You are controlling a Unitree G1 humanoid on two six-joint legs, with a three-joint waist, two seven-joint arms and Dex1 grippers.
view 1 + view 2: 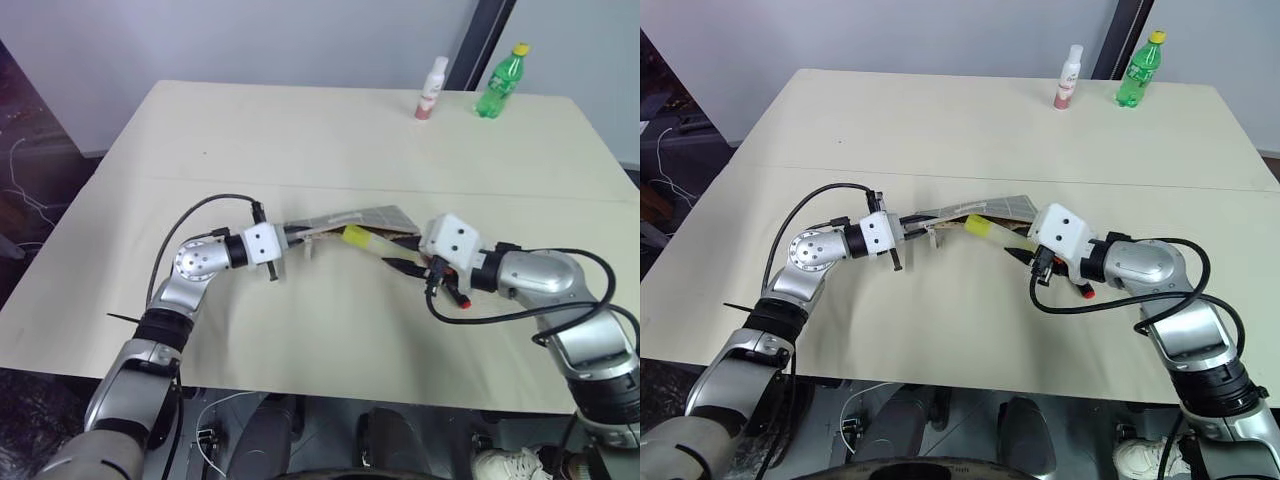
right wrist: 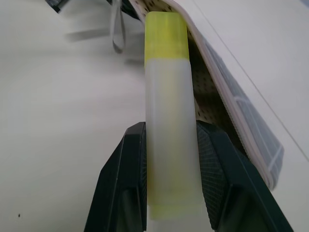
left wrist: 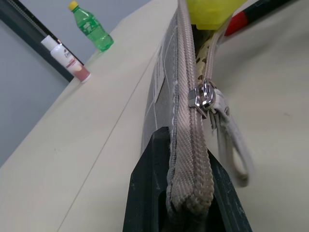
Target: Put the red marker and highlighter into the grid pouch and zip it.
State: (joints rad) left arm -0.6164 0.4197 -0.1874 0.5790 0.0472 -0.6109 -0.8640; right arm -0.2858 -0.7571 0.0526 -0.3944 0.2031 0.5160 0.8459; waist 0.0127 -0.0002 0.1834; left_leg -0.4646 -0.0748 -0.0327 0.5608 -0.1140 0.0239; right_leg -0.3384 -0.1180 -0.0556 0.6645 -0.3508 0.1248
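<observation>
Highlighter [image 2: 167, 116] pinched in my right end effector [image 2: 169, 159] — cap at the grid pouch [image 1: 372, 218] mouth. My left end effector [image 3: 186, 193] clamps the pouch's zipper end.

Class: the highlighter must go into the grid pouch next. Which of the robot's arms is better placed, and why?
The right. The right gripper is shut on the highlighter, its cap at the grid pouch opening. The left gripper is pinching the pouch's end.

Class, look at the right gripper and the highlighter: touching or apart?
Touching. In the right wrist view the right gripper has one black finger pressed against each side of the highlighter.
</observation>
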